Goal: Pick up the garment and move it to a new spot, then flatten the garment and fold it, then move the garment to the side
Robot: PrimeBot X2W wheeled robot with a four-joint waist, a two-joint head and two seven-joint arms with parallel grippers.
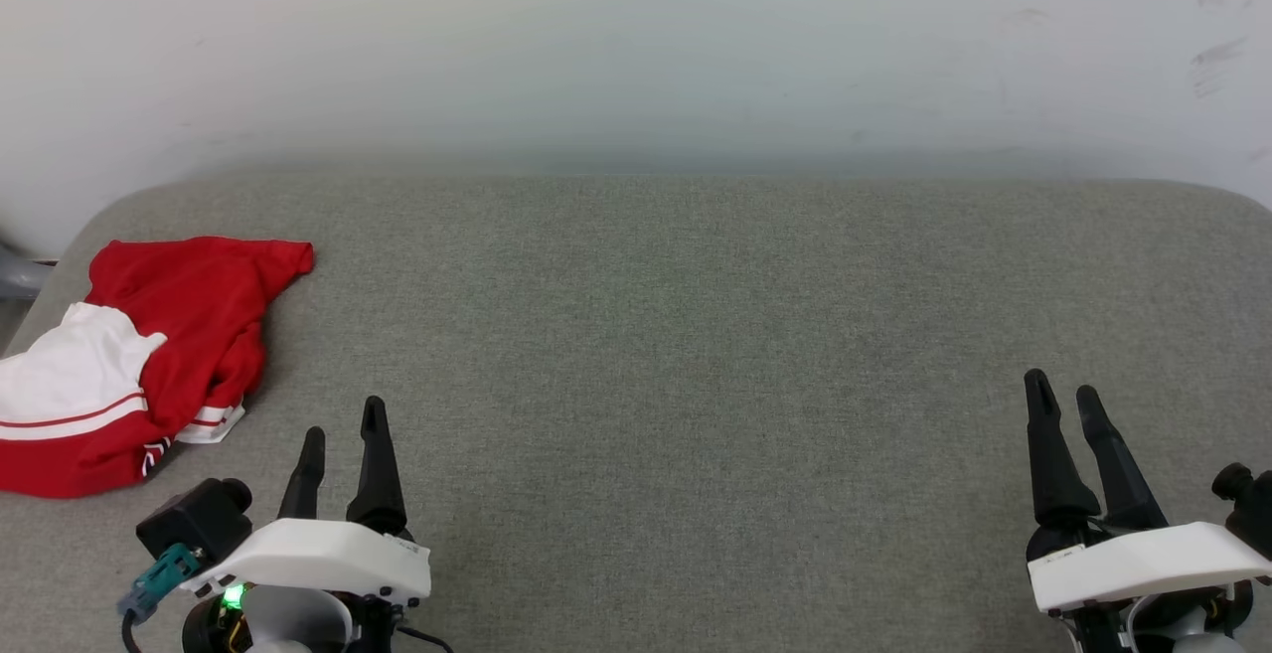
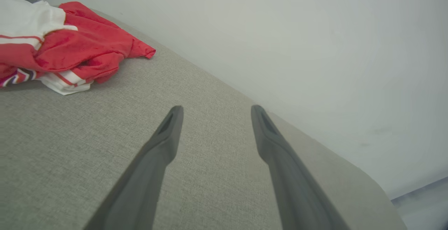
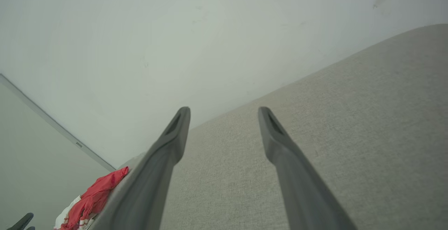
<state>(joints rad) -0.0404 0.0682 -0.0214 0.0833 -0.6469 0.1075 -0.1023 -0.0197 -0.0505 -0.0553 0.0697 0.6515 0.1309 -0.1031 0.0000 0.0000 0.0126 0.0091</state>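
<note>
In the head view both are shown together at the lower corners, the left pincer (image 1: 344, 416) and the right pincer (image 1: 1062, 384), each spread wide and empty. The garment (image 1: 149, 355) is seen bunched at the left edge on the grey woven surface (image 1: 696, 335). In the left wrist view, upper left, its soft red folds, white sleeve and thin striped trim are resolved.

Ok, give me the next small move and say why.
Probably swing the left pincer leftward to the garment: it lies crumpled at the left edge of the grey surface, nearest that pincer, which is open and holds nothing. The right pincer stands far across.
</note>
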